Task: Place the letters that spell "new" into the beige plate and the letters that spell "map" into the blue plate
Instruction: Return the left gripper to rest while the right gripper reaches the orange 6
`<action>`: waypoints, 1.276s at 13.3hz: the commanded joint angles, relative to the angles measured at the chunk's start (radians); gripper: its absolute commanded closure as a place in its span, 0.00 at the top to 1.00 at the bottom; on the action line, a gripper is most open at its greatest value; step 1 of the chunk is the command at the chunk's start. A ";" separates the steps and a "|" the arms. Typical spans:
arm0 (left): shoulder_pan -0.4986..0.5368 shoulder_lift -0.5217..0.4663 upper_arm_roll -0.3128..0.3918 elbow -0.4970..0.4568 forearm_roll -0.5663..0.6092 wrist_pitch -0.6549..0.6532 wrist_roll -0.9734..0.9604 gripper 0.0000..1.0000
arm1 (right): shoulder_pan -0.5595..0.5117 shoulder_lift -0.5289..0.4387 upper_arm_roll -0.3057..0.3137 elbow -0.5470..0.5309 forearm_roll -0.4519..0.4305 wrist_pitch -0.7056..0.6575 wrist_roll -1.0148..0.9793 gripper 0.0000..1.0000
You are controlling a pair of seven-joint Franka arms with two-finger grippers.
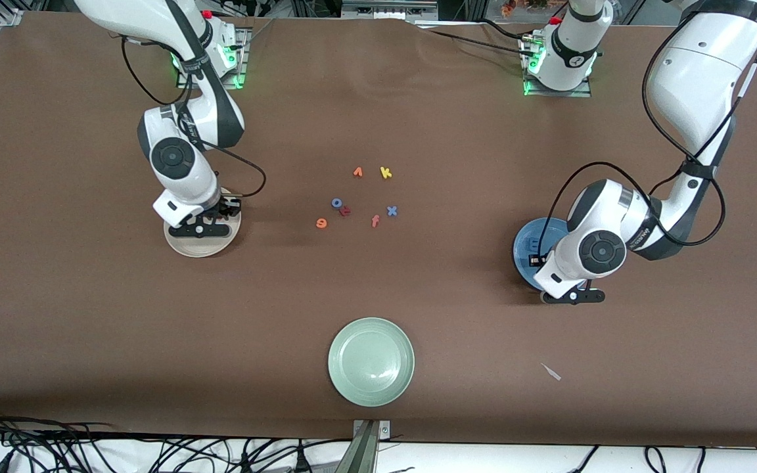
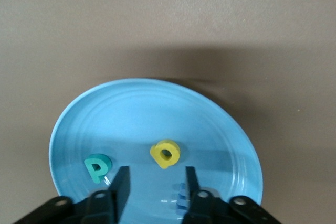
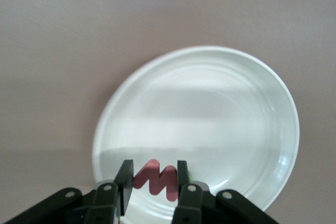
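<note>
Inspection runs from the right arm's end of the table to the left arm's end. We find the right gripper (image 3: pixel 151 182) low over the beige plate (image 1: pixel 184 246), its fingers pinching the pinkish-red w (image 3: pixel 155 180); a sliver of green shows by one finger, which we cannot identify. We judge this step to be the delivery of the w, with release the next move. At mid-table lie loose letters: an orange e (image 1: pixel 321 223), a blue o (image 1: pixel 337 202) touching a reddish letter we cannot read, an orange v (image 1: pixel 357 172), a pink f (image 1: pixel 375 221), a yellow k (image 1: pixel 386 173) and a blue x (image 1: pixel 391 211). The pale green plate (image 1: pixel 371 361) sits nearest the front camera. The left gripper (image 2: pixel 155 182) stands over the blue plate (image 2: pixel 131 108), fingers spread and empty. That plate holds the teal p (image 2: pixel 96 168), the yellow a (image 2: pixel 165 153) and a blue letter (image 2: pixel 180 199) beside one finger, likely the m. We judge "map" complete. The e calls for a fine pinch.
</note>
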 commanded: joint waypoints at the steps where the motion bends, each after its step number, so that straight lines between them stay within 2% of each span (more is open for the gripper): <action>1: 0.011 -0.001 -0.014 0.035 0.024 -0.001 0.014 1.00 | 0.006 -0.042 -0.006 -0.058 0.005 0.048 -0.005 0.63; 3: 0.008 -0.036 -0.025 0.045 0.014 -0.005 0.013 1.00 | 0.015 -0.036 0.026 -0.039 0.005 0.047 0.073 0.67; 4: 0.017 -0.053 -0.028 0.045 -0.002 -0.005 0.013 1.00 | 0.015 -0.032 0.069 -0.024 0.006 0.047 0.136 0.71; 5: 0.017 -0.069 -0.028 0.046 -0.017 -0.005 0.014 1.00 | 0.017 -0.021 0.095 -0.009 0.010 0.047 0.203 0.71; 7: 0.008 -0.124 -0.036 0.057 -0.020 -0.030 0.014 1.00 | 0.021 0.028 0.191 0.068 0.013 0.047 0.387 0.71; 9: 0.013 -0.150 -0.080 0.101 -0.022 -0.100 0.014 1.00 | 0.034 0.091 0.259 0.150 0.011 0.045 0.542 0.71; 11: 0.020 -0.149 -0.118 0.175 -0.028 -0.218 0.020 1.00 | 0.069 0.149 0.270 0.203 0.011 0.056 0.619 0.71; 13: 0.022 -0.176 -0.122 0.219 -0.086 -0.331 0.085 1.00 | 0.081 0.188 0.270 0.249 0.011 0.063 0.657 0.71; 15: 0.025 -0.289 -0.074 0.206 -0.192 -0.390 0.189 1.00 | 0.094 0.221 0.272 0.290 0.013 0.063 0.671 0.71; 16: 0.023 -0.350 -0.013 0.195 -0.263 -0.412 0.276 1.00 | 0.095 0.238 0.272 0.307 0.013 0.065 0.681 0.71; 17: 0.011 -0.390 0.083 0.195 -0.354 -0.413 0.394 1.00 | 0.098 0.251 0.272 0.324 0.011 0.065 0.691 0.71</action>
